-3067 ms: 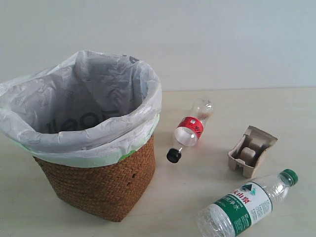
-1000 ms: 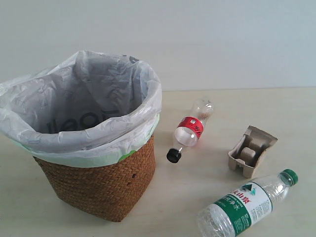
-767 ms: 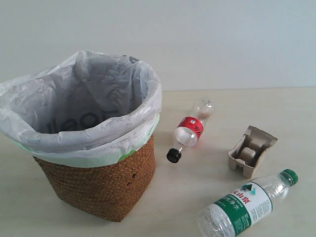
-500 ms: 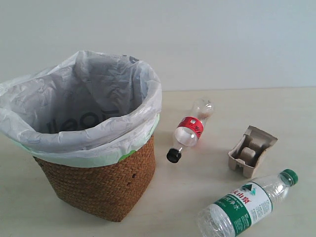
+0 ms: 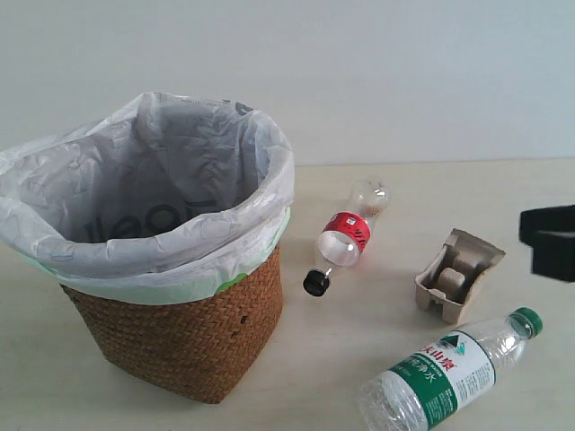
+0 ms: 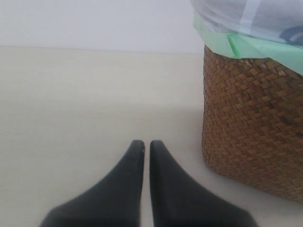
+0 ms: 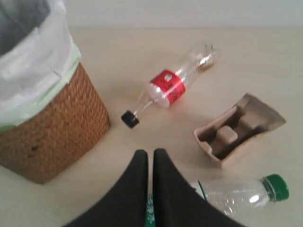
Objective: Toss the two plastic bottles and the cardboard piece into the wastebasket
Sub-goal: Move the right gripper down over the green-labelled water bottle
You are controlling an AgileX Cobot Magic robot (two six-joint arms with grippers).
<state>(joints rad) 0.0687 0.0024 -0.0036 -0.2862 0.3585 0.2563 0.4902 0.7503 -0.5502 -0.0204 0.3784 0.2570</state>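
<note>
The wicker wastebasket with its white bag stands at the left. The small bottle, with a red label and black cap, lies just right of it. Further right the beige cardboard piece sits on the table. The large green-capped bottle lies nearest the front. A dark part of my right arm shows at the right edge. My right gripper is shut and empty above the large bottle, short of the cardboard piece and the small bottle. My left gripper is shut and empty over bare table beside the wastebasket.
A pale wall runs behind the beige table. The wastebasket stands close to the small bottle's cap. Bare tabletop lies ahead of the left gripper.
A dark part of my right arm has come into the exterior view at the right edge. The bottles, the cardboard piece and the wastebasket have not moved.
</note>
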